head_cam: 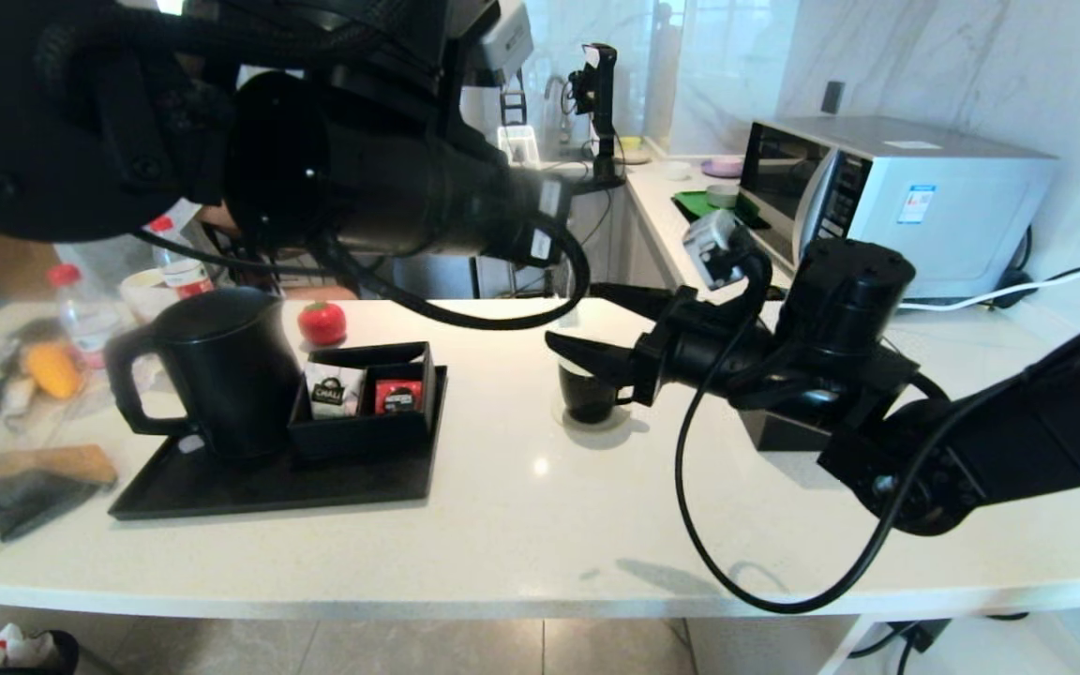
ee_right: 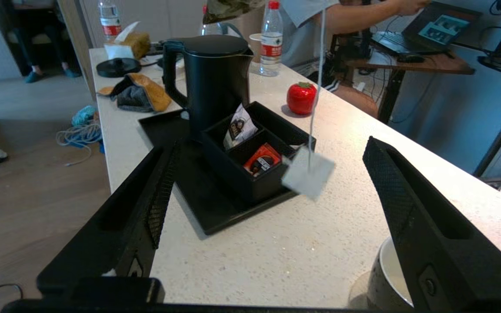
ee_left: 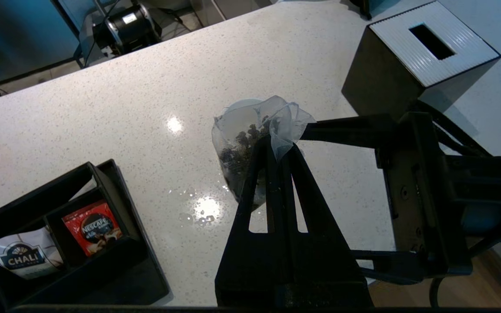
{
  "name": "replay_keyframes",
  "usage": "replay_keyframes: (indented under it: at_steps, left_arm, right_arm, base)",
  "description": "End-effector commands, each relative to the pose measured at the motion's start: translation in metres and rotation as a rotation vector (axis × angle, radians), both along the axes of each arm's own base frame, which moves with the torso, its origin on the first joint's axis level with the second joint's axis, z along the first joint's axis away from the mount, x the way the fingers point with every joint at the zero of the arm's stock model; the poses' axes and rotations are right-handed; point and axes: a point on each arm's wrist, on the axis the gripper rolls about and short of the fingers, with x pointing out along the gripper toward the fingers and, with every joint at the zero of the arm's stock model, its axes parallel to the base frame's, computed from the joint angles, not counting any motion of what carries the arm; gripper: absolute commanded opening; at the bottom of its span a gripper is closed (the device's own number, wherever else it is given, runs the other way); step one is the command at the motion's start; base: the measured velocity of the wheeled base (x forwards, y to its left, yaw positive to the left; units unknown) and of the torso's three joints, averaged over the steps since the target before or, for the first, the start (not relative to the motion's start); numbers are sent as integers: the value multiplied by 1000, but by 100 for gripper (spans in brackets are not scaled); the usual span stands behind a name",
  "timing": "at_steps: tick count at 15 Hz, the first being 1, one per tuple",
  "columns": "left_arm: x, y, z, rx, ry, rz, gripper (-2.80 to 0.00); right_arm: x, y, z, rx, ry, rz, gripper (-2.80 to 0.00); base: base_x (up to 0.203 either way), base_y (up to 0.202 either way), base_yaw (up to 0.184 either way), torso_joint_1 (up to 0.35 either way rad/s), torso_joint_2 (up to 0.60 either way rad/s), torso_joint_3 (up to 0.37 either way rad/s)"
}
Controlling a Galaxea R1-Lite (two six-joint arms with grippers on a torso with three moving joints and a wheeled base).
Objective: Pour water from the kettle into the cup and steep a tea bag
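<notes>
White speckled counter [head_cam: 521, 506] in a kitchen, microwave [head_cam: 887, 202] at the far right, a person seated at a laptop beyond the counter.

Kettle [head_cam: 221, 370] stands upright, lid on, on the black tray [head_cam: 268, 487] at the robot's left, touching the divided box [head_cam: 367, 403] that holds the CHALI packet [head_cam: 332, 392] and a red packet [head_cam: 397, 396]. Cup [head_cam: 589, 392] sits well apart from the tray, mid-counter.

Left gripper [ee_left: 278, 145]: jaws closed, pinching the top of the tea bag [ee_left: 250, 139], which hangs above the cup. String and tag [ee_right: 308, 173] dangle free in the air between bag and counter (seen from the right wrist).

Right gripper [head_cam: 587, 328]: jaws spread wide, holding nothing, at the cup, one finger [ee_right: 429, 234] over the rim in the right wrist view. Whether it touches the mug, cannot tell.

Water droplets lie on the counter by the cup; whether the cup holds any water is not visible.

Risks, as I judge them:
- Tag may drop into the cup with the bag, since nothing holds it outside the rim.
- Grip is on thin mesh only; a snag on the rim could tear it or pull it free.
- Right finger over the rim could tip or shove the cup if the arm shifts.
- Bag may miss if lowered off-centre (cup opening is small).
</notes>
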Motion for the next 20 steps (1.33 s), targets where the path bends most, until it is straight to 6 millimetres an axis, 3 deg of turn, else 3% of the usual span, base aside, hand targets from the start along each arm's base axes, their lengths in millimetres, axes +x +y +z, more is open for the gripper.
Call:
replay_keyframes:
  at_steps: [1,10,18,19,20]
  left_arm:
    - [-2,-2,-1,2,2,-6,-280]
    - [-9,-6,4,-8,-10,-29,-280]
    - [-14,-8,6,-5,-18,-19,-280]
    - [-14,-8,6,-5,-18,-19,-280]
    - [-14,-8,6,-5,-18,-19,-280]
  right_arm:
    - [-2,4,2,18,-8,15,0]
    - [16,19,-6,63,-20,28,0]
    - [20,18,-11,57,-10,20,0]
    - [20,18,-11,58,-11,20,-280]
    - [21,17,-11,57,-10,19,-280]
  base:
    - [0,0,0,0,0,0]
    - [0,0,0,0,0,0]
    - [0,0,0,0,0,0]
    - [0,0,0,0,0,0]
    - [0,0,0,0,0,0]
